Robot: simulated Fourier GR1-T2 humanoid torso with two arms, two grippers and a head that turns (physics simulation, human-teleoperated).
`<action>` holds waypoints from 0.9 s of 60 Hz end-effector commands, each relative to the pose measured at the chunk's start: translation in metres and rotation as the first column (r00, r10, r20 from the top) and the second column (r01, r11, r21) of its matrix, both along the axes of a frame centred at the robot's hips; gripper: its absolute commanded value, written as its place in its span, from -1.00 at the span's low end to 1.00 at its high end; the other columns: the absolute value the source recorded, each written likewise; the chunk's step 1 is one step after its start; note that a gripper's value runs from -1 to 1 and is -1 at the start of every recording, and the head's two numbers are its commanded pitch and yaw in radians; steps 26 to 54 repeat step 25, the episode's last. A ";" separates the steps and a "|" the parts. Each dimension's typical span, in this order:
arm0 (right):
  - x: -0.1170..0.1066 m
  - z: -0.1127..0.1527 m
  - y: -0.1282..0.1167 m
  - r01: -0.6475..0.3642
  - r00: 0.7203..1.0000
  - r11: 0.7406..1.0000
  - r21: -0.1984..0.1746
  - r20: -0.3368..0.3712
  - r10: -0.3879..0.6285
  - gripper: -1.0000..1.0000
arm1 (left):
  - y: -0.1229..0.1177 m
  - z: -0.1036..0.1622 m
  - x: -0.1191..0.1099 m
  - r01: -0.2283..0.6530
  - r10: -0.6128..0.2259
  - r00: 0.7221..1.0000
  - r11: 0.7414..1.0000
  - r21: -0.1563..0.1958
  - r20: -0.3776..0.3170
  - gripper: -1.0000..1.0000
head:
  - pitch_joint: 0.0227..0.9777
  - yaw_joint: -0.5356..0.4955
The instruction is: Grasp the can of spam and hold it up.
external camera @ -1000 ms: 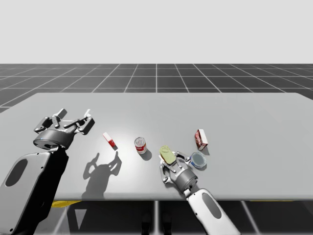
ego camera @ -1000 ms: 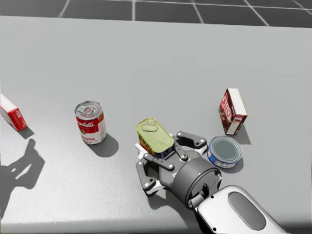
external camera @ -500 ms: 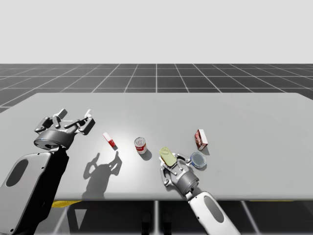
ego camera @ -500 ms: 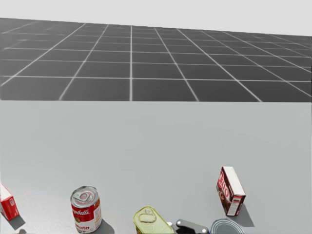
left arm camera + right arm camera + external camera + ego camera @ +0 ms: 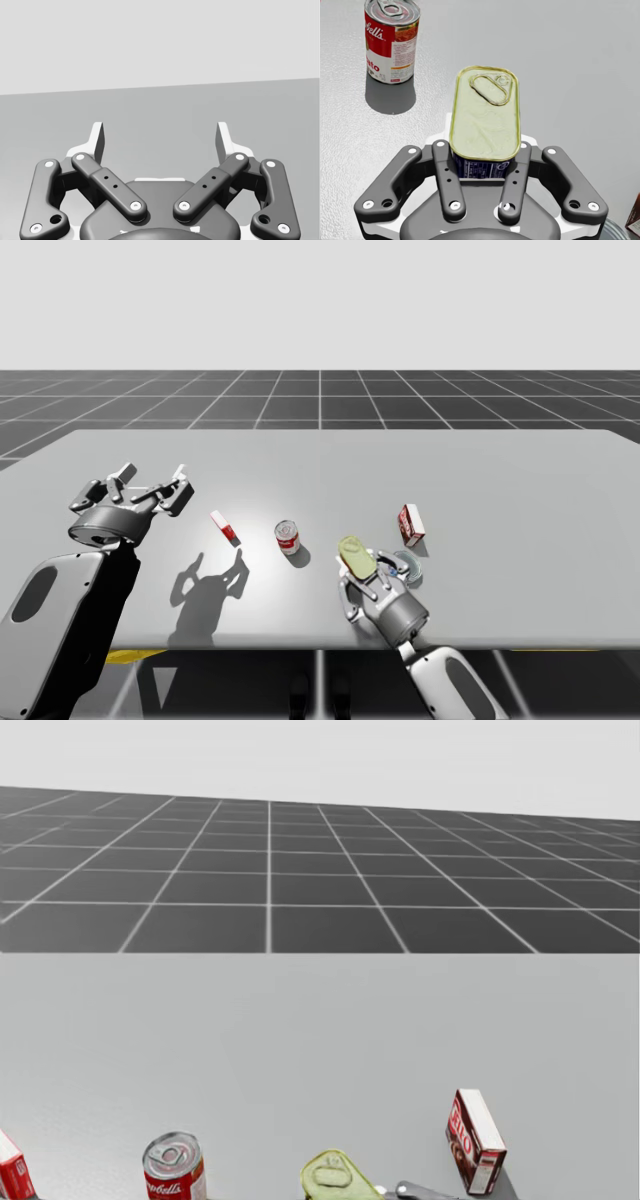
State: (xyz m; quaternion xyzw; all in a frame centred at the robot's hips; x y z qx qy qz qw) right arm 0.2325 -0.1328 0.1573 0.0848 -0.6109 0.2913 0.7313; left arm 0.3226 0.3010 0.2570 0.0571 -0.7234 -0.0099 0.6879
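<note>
The right gripper [image 5: 482,152] is clamped on the rectangular metal can with the yellow-green lid [image 5: 485,115], at the grey table [image 5: 500,470]'s near side; it should lift straight up, squeezing firmly. The left gripper [image 5: 160,140], fingers apart, is empty.

Three cans were counted: one rectangular yellow-lidded metal can [image 5: 355,556], one red-and-white cylindrical metal can [image 5: 288,537] and one flat blue round tin [image 5: 411,565]. Two boxes were counted: one small red-and-white cardboard box [image 5: 225,527] and one dark-red cardboard box [image 5: 411,525].
</note>
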 end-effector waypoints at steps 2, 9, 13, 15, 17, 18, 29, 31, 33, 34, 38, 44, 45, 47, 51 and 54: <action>0.022 0.062 0.000 0.091 0.975 0.993 0.071 0.195 -0.103 1.00 | 0.001 0.000 0.000 -0.003 0.003 1.000 1.000 0.002 -0.002 -1.00 | -0.09 -0.17; 0.022 0.089 0.003 0.082 0.956 0.992 0.101 0.272 -0.106 1.00 | 0.001 0.000 0.000 -0.005 0.005 1.000 1.000 0.001 -0.003 -1.00 | -0.09 -0.16; 0.023 0.104 0.005 0.082 0.942 0.991 0.108 0.315 -0.112 1.00 | 0.001 0.000 0.000 -0.005 0.005 1.000 1.000 0.002 -0.003 -1.00 | -0.09 -0.16; 0.024 0.112 0.004 0.085 0.933 0.990 0.112 0.339 -0.118 1.00 | 0.001 0.000 0.000 -0.006 0.006 1.000 1.000 0.001 -0.002 -1.00 | -0.10 -0.16; 0.025 0.118 0.004 0.085 0.927 0.990 0.117 0.354 -0.121 1.00 | 0.001 0.000 0.000 -0.006 0.006 1.000 1.000 0.000 -0.002 -1.00 | -0.10 -0.16; 0.025 0.121 0.004 0.085 0.924 0.989 0.120 0.363 -0.124 1.00 | 0.001 0.000 0.000 -0.006 0.006 1.000 1.000 0.000 -0.002 -1.00 | -0.10 -0.16; 0.031 0.148 0.000 0.090 0.883 0.978 0.189 0.438 -0.166 1.00 | 0.001 0.001 0.000 -0.008 0.008 1.000 1.000 0.000 0.000 -1.00 | -0.09 -0.15; 0.031 0.148 0.000 0.090 0.883 0.978 0.189 0.438 -0.166 1.00 | 0.001 0.001 0.000 -0.008 0.008 1.000 1.000 0.000 0.000 -1.00 | -0.09 -0.15; 0.031 0.148 0.000 0.090 0.883 0.978 0.189 0.438 -0.166 1.00 | 0.001 0.001 0.000 -0.008 0.008 1.000 1.000 0.000 0.000 -1.00 | -0.09 -0.15; 0.031 0.148 0.000 0.090 0.883 0.978 0.189 0.438 -0.166 1.00 | 0.001 0.001 0.000 -0.008 0.008 1.000 1.000 0.000 0.000 -1.00 | -0.09 -0.15; 0.031 0.148 0.000 0.090 0.883 0.978 0.189 0.438 -0.166 1.00 | 0.001 0.001 0.000 -0.008 0.008 1.000 1.000 0.000 0.000 -1.00 | -0.09 -0.15; 0.031 0.148 0.000 0.090 0.883 0.978 0.189 0.438 -0.166 1.00 | 0.001 0.001 0.000 -0.008 0.008 1.000 1.000 0.000 0.000 -1.00 | -0.09 -0.15; 0.031 0.148 0.000 0.090 0.883 0.978 0.189 0.438 -0.166 1.00 | 0.001 0.001 0.000 -0.008 0.008 1.000 1.000 0.000 0.000 -1.00 | -0.09 -0.15; 0.031 0.148 0.000 0.090 0.883 0.978 0.189 0.438 -0.166 1.00 | 0.001 0.001 0.000 -0.008 0.008 1.000 1.000 0.000 0.000 -1.00 | -0.09 -0.15; 0.031 0.148 0.000 0.090 0.883 0.978 0.189 0.438 -0.166 1.00 | 0.001 0.001 0.000 -0.008 0.008 1.000 1.000 0.000 0.000 -1.00 | -0.09 -0.15; 0.031 0.148 0.000 0.090 0.883 0.978 0.189 0.438 -0.166 1.00 | 0.001 0.001 0.000 -0.008 0.008 1.000 1.000 0.000 0.000 -1.00 | -0.09 -0.15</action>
